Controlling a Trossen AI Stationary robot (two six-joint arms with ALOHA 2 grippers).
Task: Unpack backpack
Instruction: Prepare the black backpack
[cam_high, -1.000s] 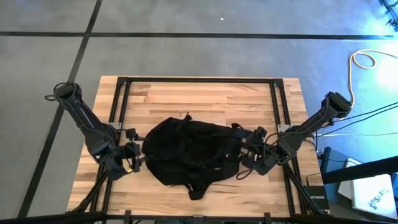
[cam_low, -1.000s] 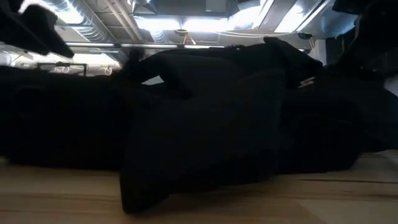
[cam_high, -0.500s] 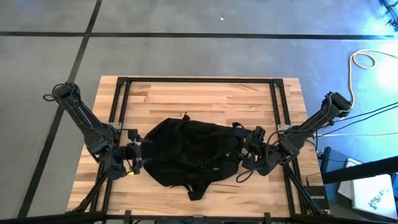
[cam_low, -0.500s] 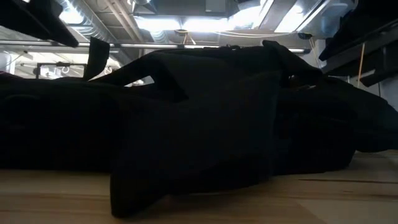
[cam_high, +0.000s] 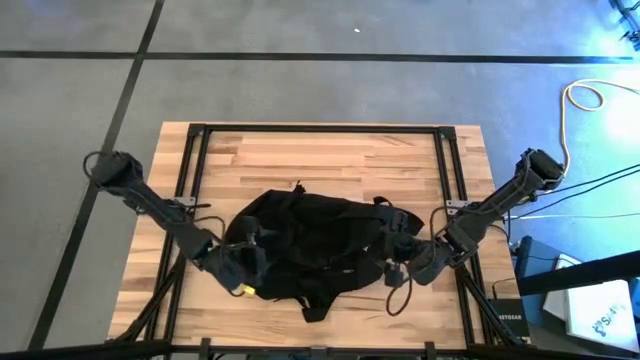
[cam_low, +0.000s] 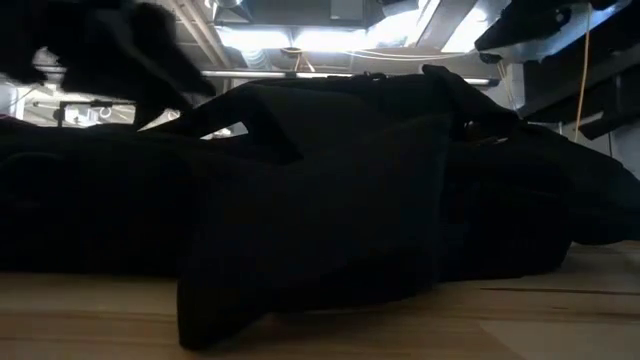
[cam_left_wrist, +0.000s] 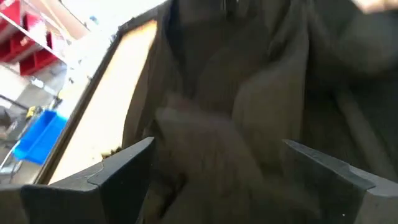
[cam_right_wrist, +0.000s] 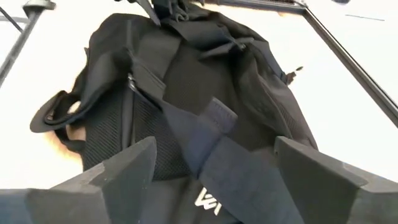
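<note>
The black backpack (cam_high: 310, 250) lies flat in the middle of the wooden table (cam_high: 320, 160) and fills the low view (cam_low: 330, 200). In the right wrist view its straps, a loop handle (cam_right_wrist: 56, 115) and a white logo (cam_right_wrist: 208, 199) show. My left gripper (cam_high: 245, 262) stands open at the backpack's left end, with dark fabric (cam_left_wrist: 211, 124) between its fingers. My right gripper (cam_high: 400, 262) is open at the backpack's right end, above it. A strap (cam_right_wrist: 211, 149) runs between its fingers. My left gripper comes slanting down from the table's left onto the backpack's left end. Its wrist view is blurred, so I cannot tell whether the fingers (cam_left_wrist: 124, 168) touch the fabric.
Black frame rails (cam_high: 190, 180) run along the table's left, right (cam_high: 450, 170) and far sides. Bare wood lies beyond the backpack and along the near edge (cam_high: 330, 325). Cables and a box (cam_high: 600, 310) lie on the floor to the right.
My left gripper has swung from beside the backpack toward the table's right and near edge, sinking a little and rolling, and now stands over the backpack's left end. My right gripper has risen a little and rolled. The backpack has kept its place.
</note>
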